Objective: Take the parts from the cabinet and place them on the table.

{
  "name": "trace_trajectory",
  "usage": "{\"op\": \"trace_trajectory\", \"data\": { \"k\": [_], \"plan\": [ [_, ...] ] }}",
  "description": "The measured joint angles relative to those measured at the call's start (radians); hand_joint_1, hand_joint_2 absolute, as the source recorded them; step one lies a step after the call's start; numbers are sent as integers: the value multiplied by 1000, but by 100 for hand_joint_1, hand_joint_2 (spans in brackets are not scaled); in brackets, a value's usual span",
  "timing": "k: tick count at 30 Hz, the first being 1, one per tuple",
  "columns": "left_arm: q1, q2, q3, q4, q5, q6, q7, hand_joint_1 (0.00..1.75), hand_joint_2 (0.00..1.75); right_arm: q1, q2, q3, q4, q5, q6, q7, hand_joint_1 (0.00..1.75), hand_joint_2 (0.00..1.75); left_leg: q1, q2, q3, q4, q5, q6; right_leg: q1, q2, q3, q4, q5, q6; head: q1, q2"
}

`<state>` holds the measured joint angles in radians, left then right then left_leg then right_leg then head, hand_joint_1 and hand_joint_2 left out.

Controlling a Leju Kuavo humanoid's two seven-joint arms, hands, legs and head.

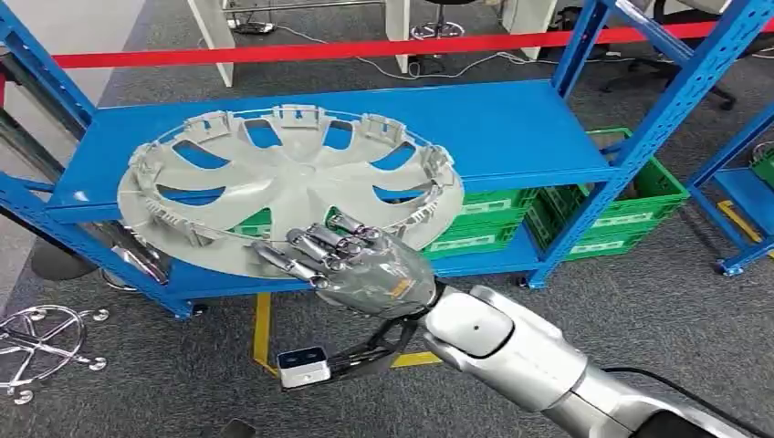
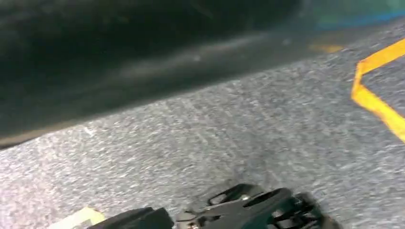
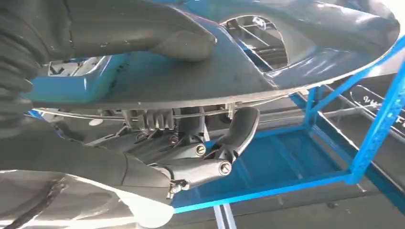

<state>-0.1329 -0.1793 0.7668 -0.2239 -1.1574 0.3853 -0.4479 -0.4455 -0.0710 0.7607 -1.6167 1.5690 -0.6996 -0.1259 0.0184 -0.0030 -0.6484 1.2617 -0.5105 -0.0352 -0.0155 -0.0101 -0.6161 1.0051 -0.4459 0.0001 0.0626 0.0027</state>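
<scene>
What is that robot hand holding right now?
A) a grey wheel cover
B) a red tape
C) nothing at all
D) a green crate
A: the right hand grips the rim of the grey wheel cover, thumb on one face and fingers on the other, in front of the blue shelf.

A pale grey wheel cover (image 1: 290, 178) with curved spokes and cut-out openings is seen against the bright blue shelf (image 1: 511, 128) of the blue steel cabinet (image 1: 639, 137), where green crates (image 1: 630, 214) with white label panels are kept low down. The right robot hand (image 1: 360, 265) is finished in metallic grey with darker grey fingers (image 3: 239, 129), and its arm (image 1: 520, 351) is silver with a small white and blue camera module (image 1: 301, 367) beneath. The floor (image 2: 215, 138) is covered in speckled grey carpet marked with yellow lines (image 2: 377, 102), and a red tape (image 1: 329, 50) is stretched across behind the cabinet.
</scene>
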Motion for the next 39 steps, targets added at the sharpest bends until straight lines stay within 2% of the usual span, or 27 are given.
{"op": "trace_trajectory", "data": {
  "k": [1, 3, 4, 7, 9, 11, 12, 13, 14, 16, 17, 18, 19, 21, 22, 24, 26, 27, 28, 29, 31, 32, 33, 34, 37, 38, 39],
  "plan": [
    [-1, 3, 0, 0, 0, 0, 0, 0, 0, 0, 6, 0, 0, 0, 0, 0, 175, 175, 3, 0, 59, -82, 24, -4, -3, 1, -14, 8, 6, 6, 0, 0],
    [-4, 7, -1, 0, 0, 0, 0, 0, 0, -2, 15, 0, 0, 0, 0, 11, 175, 175, -2, -4, 159, -244, -25, -1, -2, 1, -32, 20, 16, 20, 0, 0],
    [-5, 8, -1, 0, 0, 0, 0, 0, 0, -2, 19, 0, 0, 0, 0, 20, 175, 175, -3, -7, 164, -264, -35, 17, -1, 1, -35, 18, 29, 29, 2, 0],
    [2, 15, -2, 0, 1, -1, 0, 0, 0, -6, 22, 3, 5, 0, 0, 57, 175, 175, -7, -4, 135, -271, -8, 44, -5, 3, -43, 5, 58, 50, 5, 0],
    [1, 21, -4, 0, 3, -2, 3, 0, 0, -10, 21, 5, 11, 0, 0, 80, 175, 175, -7, 1, 119, -271, 15, 66, -7, 6, -78, 67, -42, 49, 12, 0],
    [2, 22, -5, 0, 3, -2, 3, 0, 0, -11, 21, 7, 14, 0, 0, 87, 175, 175, -13, 1, 92, -270, 37, 71, -5, 7, -112, 226, -153, 50, 21, 0],
    [2, 23, -5, 0, 2, -2, 3, 0, 0, -11, 21, 8, 16, 0, 0, 88, 175, 175, -17, 2, 77, -268, 48, 73, -3, 7, -123, 296, -177, 49, 24, 0],
    [2, 23, -5, 0, 2, -2, 3, 0, 0, -11, 21, 10, 19, 0, 0, 89, 175, 175, -20, 2, 64, -268, 57, 74, -3, 7, -118, 328, -167, 47, 23, 0],
    [2, 24, -5, 0, 0, -3, 4, 0, 0, -11, 21, 10, 20, 0, 0, 92, 175, 175, -24, 2, 52, -266, 66, 74, -2, 7, -95, 320, -135, 43, 23, 0],
    [2, 25, -5, 0, -2, -8, 8, 0, 0, -11, 21, 10, 21, 0, 0, 102, 175, 175, -29, 1, 28, -261, 83, 73, 5, 7, 5, 199, -63, 26, 24, 0],
    [3, 25, -7, 0, -4, -12, 11, 0, 0, -12, 21, 10, 21, 0, 0, 105, 175, 175, -30, 0, 21, -258, 90, 72, 11, 9, 73, 103, -63, 13, 23, 0],
    [4, 25, -8, 0, -6, -16, 13, 0, 0, -13, 21, 10, 21, 0, 0, 105, 175, 175, -36, -1, 15, -256, 96, 67, 16, 7, 134, 17, -99, 5, 23, 0],
    [6, 25, -12, 0, -10, -22, 13, 0, 0, -13, 21, 9, 19, 0, 0, 105, 175, 175, -35, 1, 10, -255, 108, 63, 14, 6, 159, -32, -113, 13, 21, 0],
    [7, 26, -21, 0, -23, -34, 19, 0, 0, -3, 20, 0, 16, -1, 0, 87, 175, 175, -27, 2, -1, -262, 133, 53, 22, 10, 141, -31, -99, 13, 22, 0],
    [13, 27, -23, 0, -26, -40, 20, 0, 0, 8, 17, -10, 13, 0, 0, 73, 175, 175, -33, -1, -5, -265, 145, 46, 16, 7, 122, -40, -81, 8, 22, 0],
    [18, 29, -28, 0, -36, -43, 23, 0, 0, 29, 15, -33, 6, 1, 0, 33, 175, 175, -29, -1, -34, -221, 57, 35, 9, 1, 111, -44, -57, -10, 17, 0],
    [19, 30, -36, 0, -43, -44, 28, 0, 0, 63, 15, -64, -7, 1, 0, -11, 175, 175, -17, 0, -64, -78, -53, 22, 10, -3, 82, -38, -40, -14, 15, 0],
    [19, 30, -40, 0, -43, -44, 28, 0, 0, 81, 15, -81, -11, 1, 0, -31, 175, 175, -14, 0, -74, 1, -86, 17, 10, -5, 66, -30, -32, -14, 15, 0],
    [19, 29, -43, 0, -43, -44, 29, 0, 0, 95, 15, -92, -14, 1, 0, -40, 175, 175, -11, 0, -73, 44, -81, 13, 10, -7, 50, -22, -26, -13, 14, 0],
    [19, 30, -47, 0, -43, -44, 29, 0, 0, 106, 15, -104, -17, 1, 0, -45, 175, 175, -8, 0, -55, 47, -50, 10, 9, -8, 31, -10, -21, -11, 14, 0],
    [17, 31, -48, 0, -42, -44, 30, 0, 0, 121, 15, -121, -24, 1, 0, -56, 175, 175, -3, 0, 23, -44, 19, 7, 8, -7, -4, 12, -13, -6, 14, 0],
    [15, 31, -48, 0, -42, -44, 30, 0, 0, 129, 15, -131, -29, 1, 0, -70, 175, 175, -1, 0, 83, -129, 25, 8, 7, -6, -18, 24, -8, -1, 14, 0],
    [11, 30, -48, 0, -39, -44, 29, 0, 0, 138, 17, -143, -36, 1, 0, -86, 175, 175, -4, -2, 132, -204, -27, 10, 10, -5, -28, 30, -3, 6, 13, 0],
    [8, 30, -48, 0, -36, -44, 27, 0, 0, 145, 19, -151, -42, 1, 0, -100, 175, 175, -9, -5, 150, -250, -37, 21, 10, -6, -31, 31, 3, 12, 16, 0],
    [4, 31, -48, 0, -36, -44, 27, 0, 0, 158, 26, -170, -52, 2, 0, -128, 175, 175, -15, -5, 130, -248, -9, 42, 7, -6, -36, 14, 39, 35, 15, 0],
    [3, 30, -48, 0, -34, -42, 27, 0, 0, 165, 27, -180, -56, 1, 0, -141, 175, 175, -7, 2, 120, -260, 9, 55, 3, -3, -45, 19, 25, 39, 13, 0],
    [-1, 29, -48, 0, -33, -40, 27, 0, 0, 171, 29, -189, -61, 1, 0, -151, 175, 175, -9, 1, 104, -261, 23, 63, 4, 1, -64, 45, -30, 41, 16, 0]
  ]
}}
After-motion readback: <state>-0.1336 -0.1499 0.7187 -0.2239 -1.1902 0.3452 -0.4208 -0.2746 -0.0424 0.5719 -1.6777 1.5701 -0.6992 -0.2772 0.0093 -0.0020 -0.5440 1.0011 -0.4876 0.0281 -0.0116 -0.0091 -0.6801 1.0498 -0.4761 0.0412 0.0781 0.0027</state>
